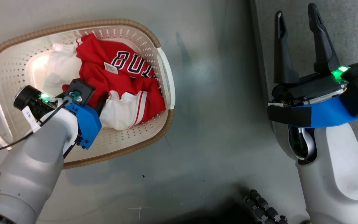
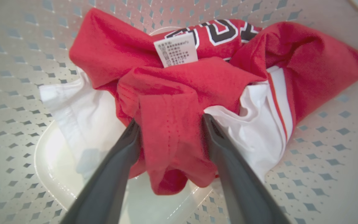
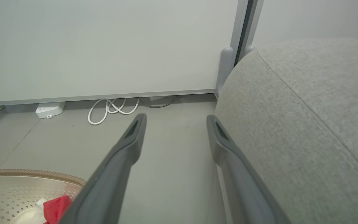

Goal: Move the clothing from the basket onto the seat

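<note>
The clothing [image 1: 126, 81], red fabric with white panels, striped trim and chest lettering, lies crumpled in the cream perforated basket [image 1: 57, 29] on the floor at the left. My left gripper [image 2: 169, 121] reaches down into the basket, open, its fingers [image 2: 126, 146] straddling a raised red fold of the clothing [image 2: 172, 93]; a white care label [image 2: 176, 49] sticks up behind it. My right gripper [image 1: 295, 11] stands open and empty in the air by the edge of the grey seat [image 1: 346, 31]. In the right wrist view, the seat [image 3: 306, 109] bulges just right of the right gripper [image 3: 176, 118].
Bare grey floor [image 1: 216, 109] separates basket and seat. A pale wall panel [image 3: 104, 46] stands beyond, with a looped white cable [image 3: 112, 109] and a small white box [image 3: 49, 109] at its foot. A black ribbed part [image 1: 264, 208] shows at the bottom edge.
</note>
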`<state>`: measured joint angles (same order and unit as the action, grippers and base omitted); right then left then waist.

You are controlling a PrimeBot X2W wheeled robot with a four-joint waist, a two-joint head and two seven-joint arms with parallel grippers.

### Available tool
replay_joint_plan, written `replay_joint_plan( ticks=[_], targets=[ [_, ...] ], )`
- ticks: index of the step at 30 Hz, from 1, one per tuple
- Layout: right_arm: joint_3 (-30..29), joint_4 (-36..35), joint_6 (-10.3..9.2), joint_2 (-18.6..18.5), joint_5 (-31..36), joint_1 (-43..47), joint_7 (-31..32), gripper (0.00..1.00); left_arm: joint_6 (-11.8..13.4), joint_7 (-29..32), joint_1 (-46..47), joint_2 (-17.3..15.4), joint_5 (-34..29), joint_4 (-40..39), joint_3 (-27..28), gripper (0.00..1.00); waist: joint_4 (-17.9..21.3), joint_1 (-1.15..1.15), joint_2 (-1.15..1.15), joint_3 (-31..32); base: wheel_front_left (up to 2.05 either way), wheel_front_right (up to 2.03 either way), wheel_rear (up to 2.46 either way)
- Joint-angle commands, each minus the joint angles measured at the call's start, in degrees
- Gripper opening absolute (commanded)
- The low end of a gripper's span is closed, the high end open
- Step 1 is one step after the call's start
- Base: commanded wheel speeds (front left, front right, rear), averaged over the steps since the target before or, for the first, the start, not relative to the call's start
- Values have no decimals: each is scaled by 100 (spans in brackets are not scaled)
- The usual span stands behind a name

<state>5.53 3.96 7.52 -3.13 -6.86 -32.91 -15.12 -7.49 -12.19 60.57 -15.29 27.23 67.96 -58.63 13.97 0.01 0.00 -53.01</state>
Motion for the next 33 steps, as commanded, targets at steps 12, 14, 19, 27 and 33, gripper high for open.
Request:
replay_joint_plan(
  ticks=[12, 14, 19, 27, 33],
  targets=[
    [20, -91, -6, 30, 35, -235, -4, 100, 5, 134, 276, 86, 346, 179, -427, 65, 21, -1, 0, -423, 0, 0, 0],
    [6, -73, -6, 31, 38, -233, -4, 100, 5, 101, 305, 81, 387, 172, -511, 0, 9, -1, 0, -430, 0, 0, 0],
    [-14, -12, -6, 32, 31, -237, -4, 100, 5, 9, 306, 130, 503, 131, -679, 0, -30, -1, 0, -368, 0, 0, 0],
    [-57, 34, -6, 31, 9, -182, -4, 100, 5, -172, 282, 231, 709, 31, -823, 0, -138, -1, 0, -140, 0, 0, 0],
    [-86, 101, -6, 29, 38, -57, -4, 100, 4, -282, 147, 299, 872, -184, -915, 0, -293, -1, 0, 168, 0, 0, 0]
  ],
)
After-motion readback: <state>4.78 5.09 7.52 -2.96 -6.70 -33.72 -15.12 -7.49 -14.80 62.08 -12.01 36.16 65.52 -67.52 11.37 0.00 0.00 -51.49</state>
